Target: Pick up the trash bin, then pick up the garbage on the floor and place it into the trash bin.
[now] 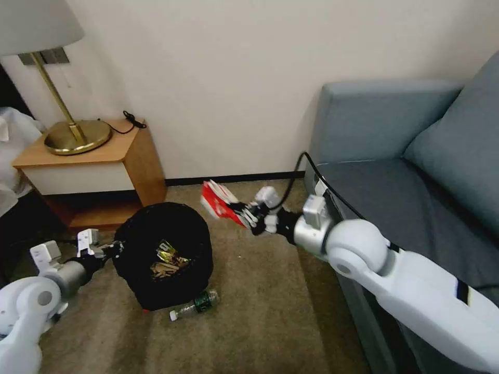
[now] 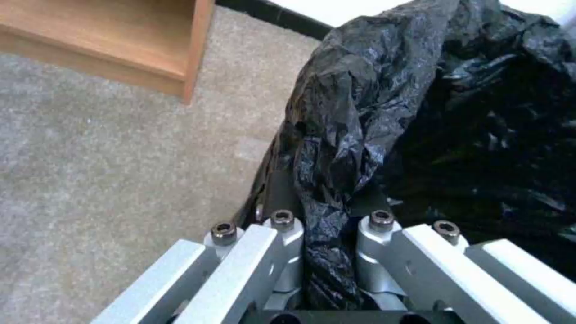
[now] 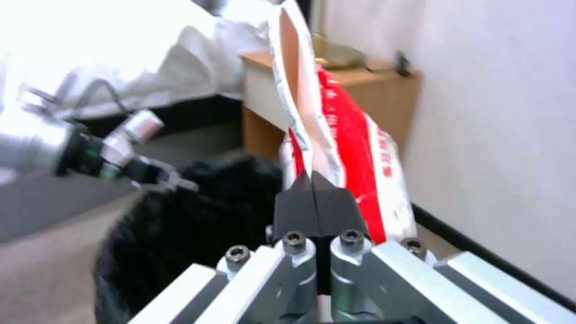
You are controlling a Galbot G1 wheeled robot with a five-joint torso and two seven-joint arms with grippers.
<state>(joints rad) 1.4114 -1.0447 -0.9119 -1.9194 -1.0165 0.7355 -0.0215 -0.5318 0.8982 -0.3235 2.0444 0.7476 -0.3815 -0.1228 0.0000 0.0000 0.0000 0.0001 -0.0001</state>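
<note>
Above the carpet beside the sofa, two grippers each held one thing.

Left gripper (image 2: 327, 225) was clenched on the black liner at the rim of the one trash bin (image 1: 163, 254), which sat tilted on the floor by the wooden nightstand (image 1: 88, 166). Right gripper (image 3: 315, 202) pinched one red-and-white snack packet (image 1: 218, 203) in the air, just off the bin's right edge. One gold wrapper (image 1: 167, 252) lay inside the bin. One clear bottle (image 1: 195, 305) lay touching the bin's base, with open carpet toward the sofa (image 1: 405, 171).
</note>
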